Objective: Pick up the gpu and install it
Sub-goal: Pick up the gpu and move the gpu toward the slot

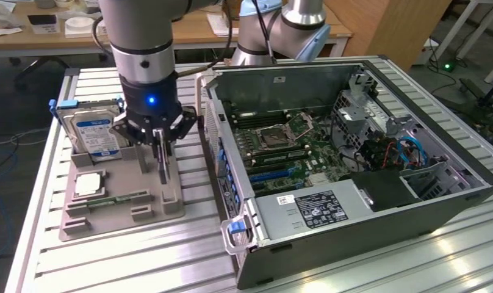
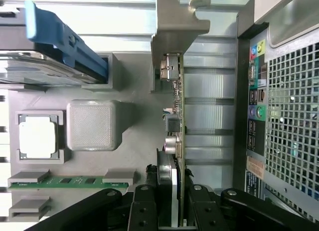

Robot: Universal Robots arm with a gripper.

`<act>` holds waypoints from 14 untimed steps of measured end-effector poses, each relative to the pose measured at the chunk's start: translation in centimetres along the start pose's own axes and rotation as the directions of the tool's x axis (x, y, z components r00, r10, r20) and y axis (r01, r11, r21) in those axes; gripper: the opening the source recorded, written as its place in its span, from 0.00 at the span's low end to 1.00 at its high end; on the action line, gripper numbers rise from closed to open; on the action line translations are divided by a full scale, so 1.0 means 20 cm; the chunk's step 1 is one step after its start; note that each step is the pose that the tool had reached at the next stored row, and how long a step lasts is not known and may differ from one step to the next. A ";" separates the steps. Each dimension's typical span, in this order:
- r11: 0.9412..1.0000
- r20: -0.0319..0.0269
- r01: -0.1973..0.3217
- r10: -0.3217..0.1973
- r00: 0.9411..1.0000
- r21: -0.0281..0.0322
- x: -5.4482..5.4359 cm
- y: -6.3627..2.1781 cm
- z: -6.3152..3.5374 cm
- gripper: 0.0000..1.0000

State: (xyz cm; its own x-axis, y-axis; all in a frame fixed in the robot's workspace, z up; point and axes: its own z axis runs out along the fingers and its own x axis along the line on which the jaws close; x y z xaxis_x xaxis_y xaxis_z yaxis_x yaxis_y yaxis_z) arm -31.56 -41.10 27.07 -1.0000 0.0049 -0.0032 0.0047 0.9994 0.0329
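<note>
Pickup stage: gpu (image 2: pixel 176 109) clamped edge-on between closed jaws of gripper (image 1: pixel 159 141), left of centre in exterior view, at grey tray (image 1: pixel 108 215), lift-off unclear. Not yet inside open computer case (image 1: pixel 352 244) at right; installation outstanding.

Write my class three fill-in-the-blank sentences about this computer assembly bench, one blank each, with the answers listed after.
1. The gripper clamps the gpu, which is held on ____ rather than lying flat.
2. The hard drive in the gray tray bears a ____ label.
3. The computer case lies to the exterior view's ____ of the tray.
Answers: edge; blue; right.
</note>
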 end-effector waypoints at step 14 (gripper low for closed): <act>1.000 0.000 0.000 0.000 1.000 0.000 0.00 0.010 -0.315 0.28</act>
State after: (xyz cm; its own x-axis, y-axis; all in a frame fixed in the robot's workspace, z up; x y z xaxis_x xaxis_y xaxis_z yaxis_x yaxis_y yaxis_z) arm -31.56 -41.10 33.37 -1.0000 0.0048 -0.0033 0.0047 0.9994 0.0329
